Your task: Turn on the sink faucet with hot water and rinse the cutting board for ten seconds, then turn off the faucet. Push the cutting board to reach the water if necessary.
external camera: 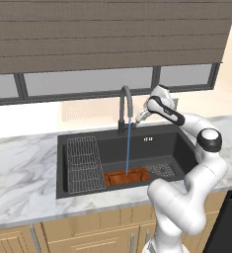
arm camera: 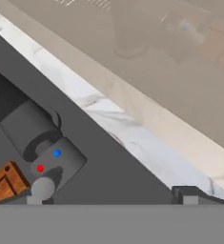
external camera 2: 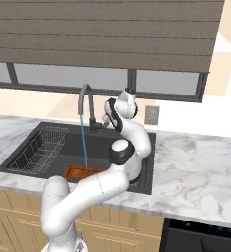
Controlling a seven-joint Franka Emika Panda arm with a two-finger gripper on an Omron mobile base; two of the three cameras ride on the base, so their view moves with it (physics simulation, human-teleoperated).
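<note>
- Since the water (external camera: pixel 128 148) already falls in a thin blue line from the spout onto the cutting board (external camera: pixel 127 177), the opening step looks done and the rinse appears to be under way.
- That board lies flat on the floor of the sink (external camera: pixel 179 143), at the near wall, between the wire rack (external camera: pixel 83 163) on its left and the perforated drain plate (external camera: pixel 161 170) on its right; the stream lands about mid-board, so I judge no push is needed.
- Rising from the far rim of the basin, the sink faucet (external camera: pixel 125 106) arches toward the near side, its black base standing on the sink's far edge.
- In the hand view the base shows a red and a blue dot beside a small round lever end; whether it sits on the hot side is hard to tell from this angle.
- Just right of the faucet hangs the gripper (external camera: pixel 139 117), its fingers apart, holding nothing and close to the lever without clearly touching it.
- Left to do, as I read it: let the rinse run its time, then shut the tap off.
- Marble counter (external camera: pixel 19 168) frames the basin, with a window and blind behind.
</note>
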